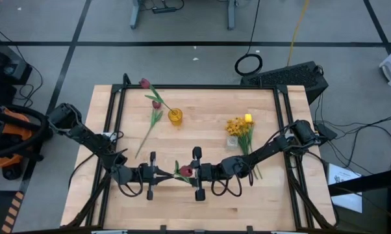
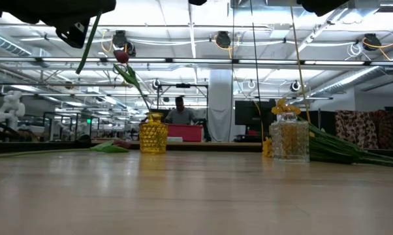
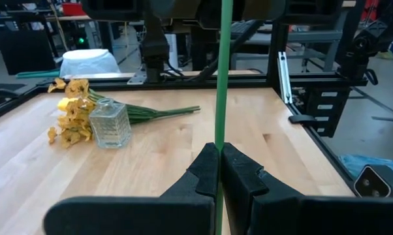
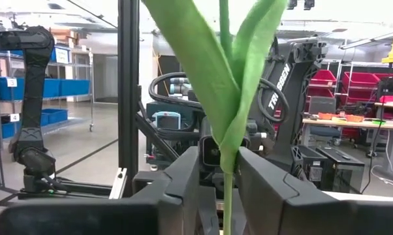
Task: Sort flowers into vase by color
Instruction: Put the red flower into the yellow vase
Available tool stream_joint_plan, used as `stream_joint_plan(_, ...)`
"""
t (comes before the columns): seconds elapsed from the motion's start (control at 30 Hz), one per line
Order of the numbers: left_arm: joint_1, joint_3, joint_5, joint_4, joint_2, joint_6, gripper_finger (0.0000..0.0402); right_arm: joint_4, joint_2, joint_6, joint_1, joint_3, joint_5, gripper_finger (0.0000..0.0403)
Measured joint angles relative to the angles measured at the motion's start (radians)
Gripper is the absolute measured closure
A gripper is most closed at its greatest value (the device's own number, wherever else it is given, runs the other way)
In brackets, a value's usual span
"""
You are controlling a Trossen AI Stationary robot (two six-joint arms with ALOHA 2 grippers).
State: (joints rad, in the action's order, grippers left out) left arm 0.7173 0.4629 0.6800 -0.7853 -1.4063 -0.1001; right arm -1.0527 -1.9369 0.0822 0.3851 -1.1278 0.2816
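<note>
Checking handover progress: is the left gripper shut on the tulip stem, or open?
Shut on it. In the left wrist view the left gripper has its fingers pressed together around the thin green stem.

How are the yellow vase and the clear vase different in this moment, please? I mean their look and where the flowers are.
The yellow vase is amber-tinted with a bumpy surface; the clear vase is colourless glass with a narrow neck. The yellow vase stands toward the left arm's side of the table, the clear vase toward the right arm's side. One red tulip stands in the yellow vase and one lies beside it; yellow flowers lie beside the clear vase. Both stand upright on the table.
</note>
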Motion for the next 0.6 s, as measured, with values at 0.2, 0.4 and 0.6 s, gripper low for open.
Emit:
stream_joint_plan(0.2, -0.010, 0.000, -0.020, -0.002, 0.000, 0.000, 0.0391, 0.002, 0.000, 0.000, 0.000, 0.000, 0.000, 0.0356)
stream_joint_plan(0.4, -0.010, 0.000, -0.022, -0.016, 0.000, 0.001, 0.0391, 0.007, 0.000, 0.007, 0.000, 0.000, 0.001, 0.0397)
stream_joint_plan(0.6, 0.010, 0.000, 0.049, -0.024, 0.000, 0.020, 0.0342, 0.014, 0.000, 0.035, 0.000, -0.001, 0.026, 0.0393)
